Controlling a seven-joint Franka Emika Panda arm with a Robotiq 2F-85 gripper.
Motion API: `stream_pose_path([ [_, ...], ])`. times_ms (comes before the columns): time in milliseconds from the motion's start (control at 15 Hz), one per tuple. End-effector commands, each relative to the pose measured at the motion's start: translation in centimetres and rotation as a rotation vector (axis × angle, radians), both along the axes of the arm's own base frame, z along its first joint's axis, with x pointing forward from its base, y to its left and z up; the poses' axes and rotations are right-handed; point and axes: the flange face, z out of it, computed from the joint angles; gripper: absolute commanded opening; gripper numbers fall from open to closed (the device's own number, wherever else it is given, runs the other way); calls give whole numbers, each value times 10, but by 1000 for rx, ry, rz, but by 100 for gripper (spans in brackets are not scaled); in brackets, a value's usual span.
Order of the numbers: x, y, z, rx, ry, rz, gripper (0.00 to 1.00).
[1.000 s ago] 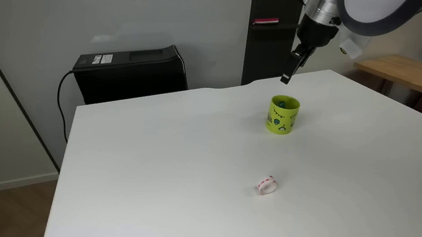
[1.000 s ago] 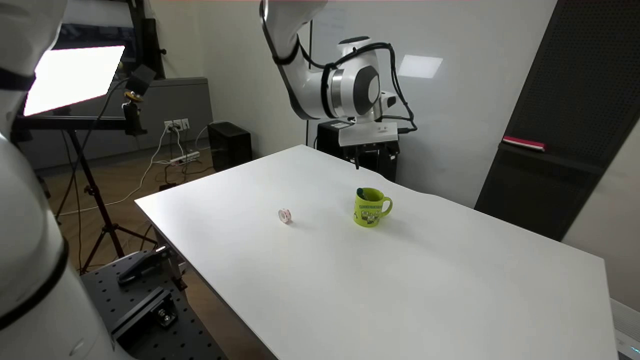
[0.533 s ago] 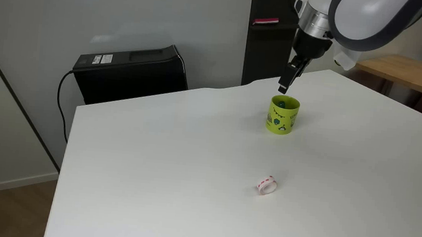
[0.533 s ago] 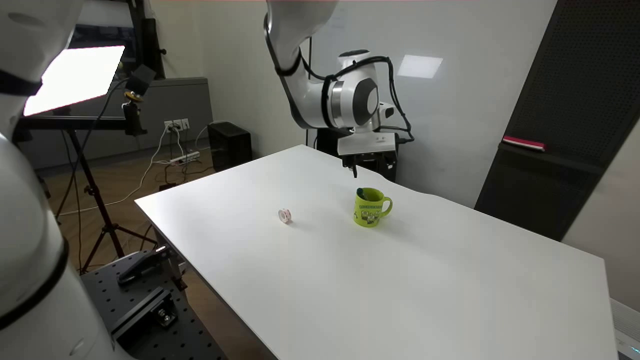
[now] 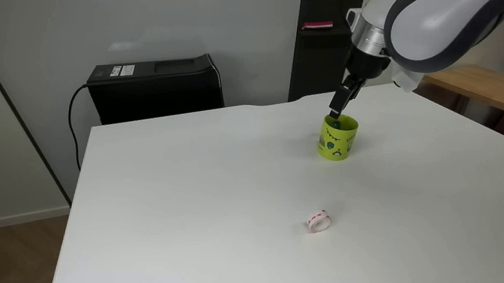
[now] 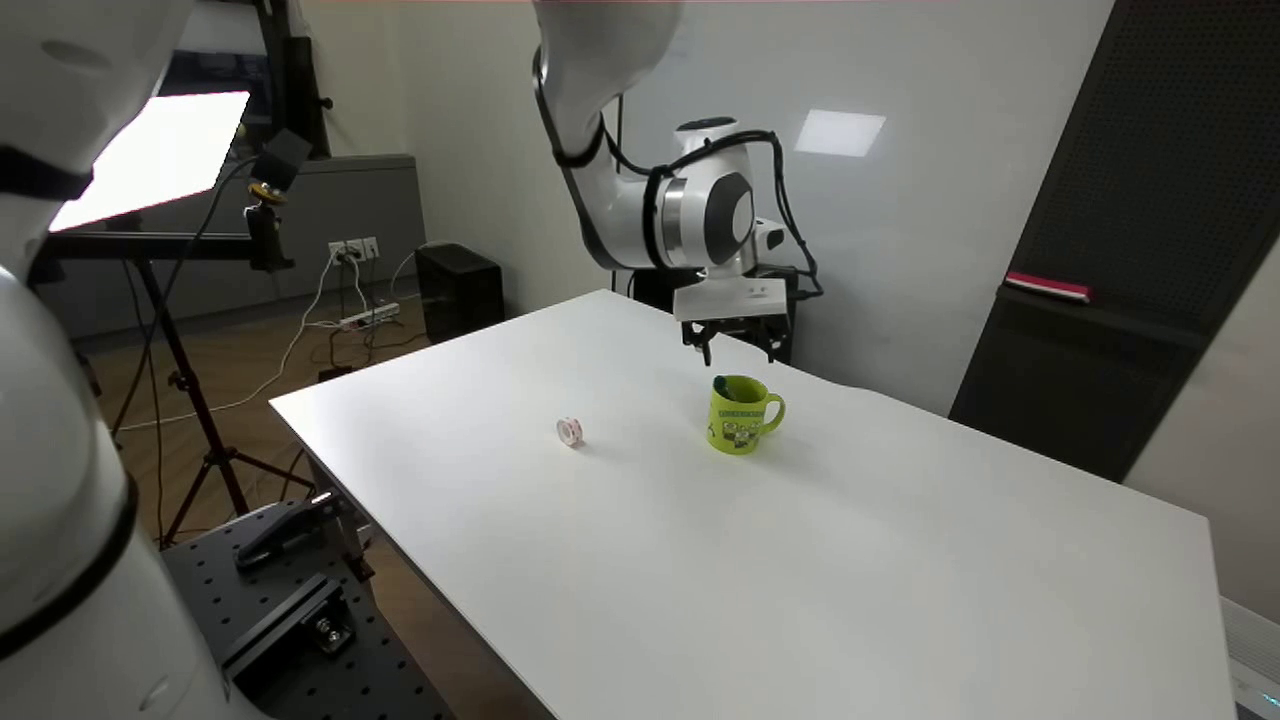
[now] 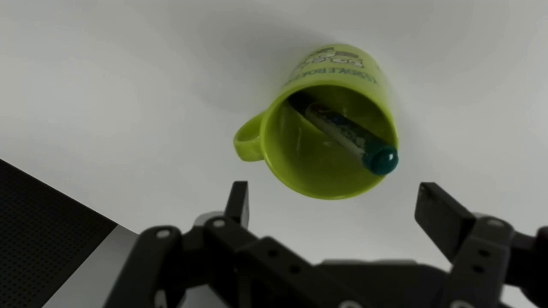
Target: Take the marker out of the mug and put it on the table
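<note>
The lime-green mug [image 5: 337, 144] stands upright on the white table [image 5: 205, 201]; it also shows in an exterior view [image 6: 735, 432] and the wrist view [image 7: 299, 171]. The marker [image 7: 344, 130] leans inside the mug, its dark teal end at the rim on the side away from the handle. That end also shows in both exterior views [image 5: 336, 124] [image 6: 722, 386]. My gripper [image 7: 332, 192] is open and empty. Its fingertips stand wide apart, one on each side of the mug in the wrist view. In the exterior views the gripper [image 6: 739, 360] is just above and behind the mug's rim.
A small roll of white and pink tape [image 5: 319, 222] lies on the table, also seen in an exterior view [image 6: 570, 432]. A black box-shaped device [image 5: 156, 90] stands behind the table edge. A wooden table [image 5: 489, 89] is at the far right.
My gripper has moved down toward the mug, and in an exterior view slightly left. Its jaws stay open. The mug, marker and tape have not moved.
</note>
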Motion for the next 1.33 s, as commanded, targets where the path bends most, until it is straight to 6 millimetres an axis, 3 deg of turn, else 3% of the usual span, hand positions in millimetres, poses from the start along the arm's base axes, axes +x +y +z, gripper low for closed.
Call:
stream_pose_path([
  [0, 10, 3, -4, -9, -2, -27, 100],
  [1067, 15, 4, -18, -12, 25, -34, 100],
  [1133, 15, 4, -19, -14, 27, -33, 85],
  [1267, 16, 3, -19, -16, 30, -33, 66],
])
